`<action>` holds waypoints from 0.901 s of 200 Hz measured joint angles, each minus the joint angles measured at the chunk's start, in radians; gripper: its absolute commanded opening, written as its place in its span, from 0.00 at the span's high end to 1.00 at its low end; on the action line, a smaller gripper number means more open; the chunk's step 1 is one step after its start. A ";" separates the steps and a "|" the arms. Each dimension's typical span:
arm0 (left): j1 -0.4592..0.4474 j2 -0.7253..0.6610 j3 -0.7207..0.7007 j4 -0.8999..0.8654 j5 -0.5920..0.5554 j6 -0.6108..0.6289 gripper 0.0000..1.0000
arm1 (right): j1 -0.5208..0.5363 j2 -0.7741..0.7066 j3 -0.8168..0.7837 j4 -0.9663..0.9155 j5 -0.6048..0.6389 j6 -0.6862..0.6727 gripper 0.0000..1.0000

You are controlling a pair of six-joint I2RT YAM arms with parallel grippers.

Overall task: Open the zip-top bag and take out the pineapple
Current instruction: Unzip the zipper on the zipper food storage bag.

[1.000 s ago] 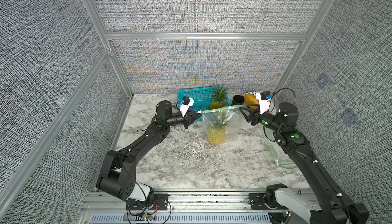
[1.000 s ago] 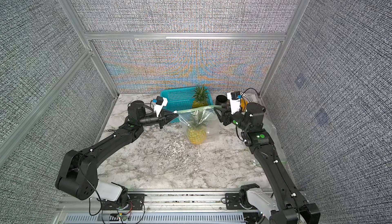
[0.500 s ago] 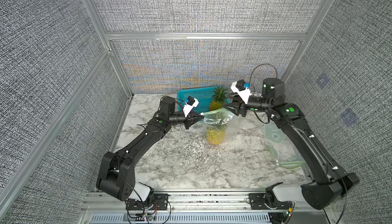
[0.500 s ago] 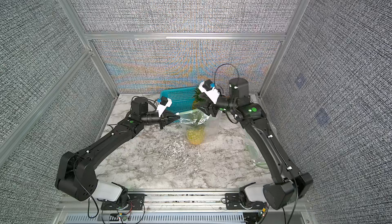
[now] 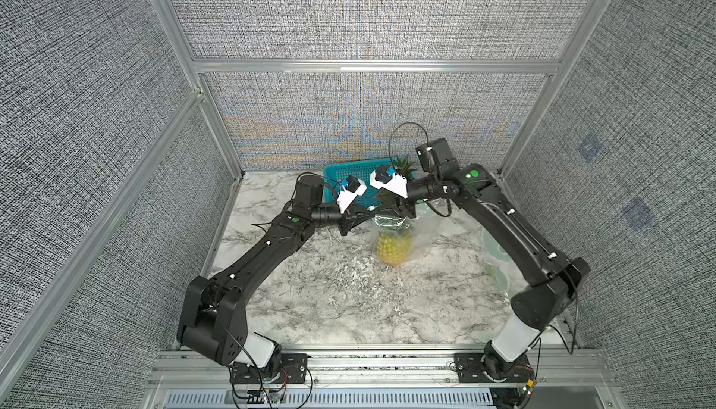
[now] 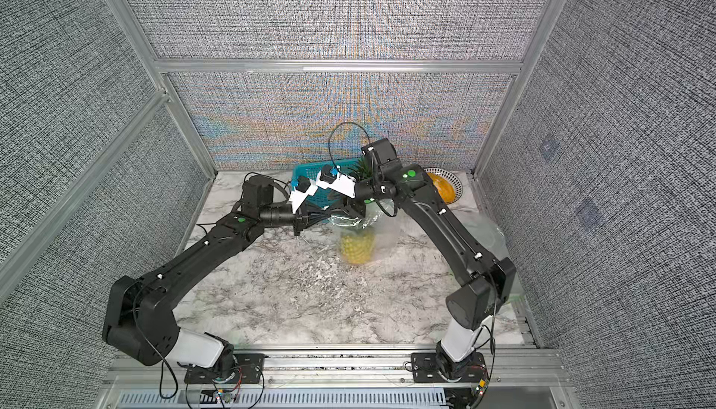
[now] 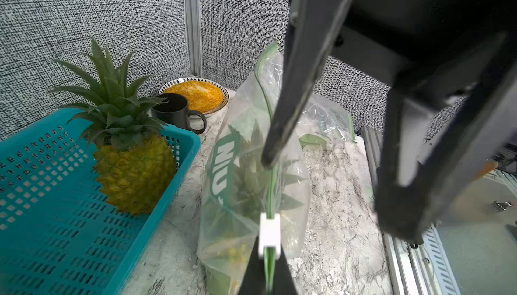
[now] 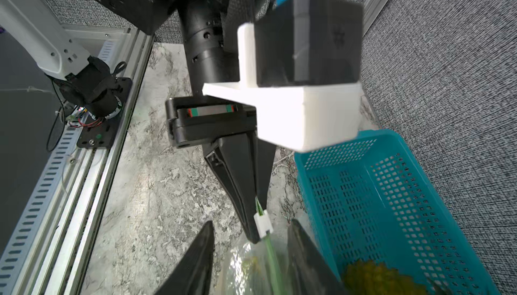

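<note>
Left tool (image 7: 267, 264): jaws together, clamped on the green zip strip of the zip-top bag (image 7: 240, 167); the white slider (image 7: 269, 232) sits right at its fingertips. Right tool (image 5: 393, 209): jaws apart, straddling the same zip strip just beside the slider, one finger on each side. In the right wrist view the strip runs between them with a gap on either side, so nothing is gripped. Whether either finger touches the bag film: cannot tell. In both top views the two tools meet nearly tip to tip over the bag's top edge. The bag stands upright, base on the marble tabletop (image 5: 348, 302). The pineapple (image 5: 392, 248) is inside, low in the bag and below both tools, crown pointing up toward the strip. A second pineapple (image 7: 134, 173) stands in the teal basket (image 7: 42, 223) just beside the bag.
</note>
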 measured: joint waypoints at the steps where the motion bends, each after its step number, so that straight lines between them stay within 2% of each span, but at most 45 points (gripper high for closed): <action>1: 0.000 0.000 0.000 0.000 0.000 0.000 1.00 | 0.000 0.002 0.002 -0.001 0.001 0.000 0.59; 89: -0.001 -0.004 0.000 -0.035 -0.006 0.016 1.00 | 0.014 0.071 0.036 -0.056 0.019 -0.032 0.79; 141: 0.000 -0.008 -0.001 -0.038 -0.011 0.026 1.00 | 0.015 0.082 0.037 -0.061 0.040 -0.031 0.79; 152: 0.000 -0.008 -0.001 -0.038 -0.013 0.027 1.00 | 0.015 0.083 0.037 -0.060 0.043 -0.028 0.82; 180: 0.000 -0.008 -0.001 -0.040 -0.023 0.029 1.00 | 0.015 0.083 0.037 -0.063 0.048 -0.021 1.00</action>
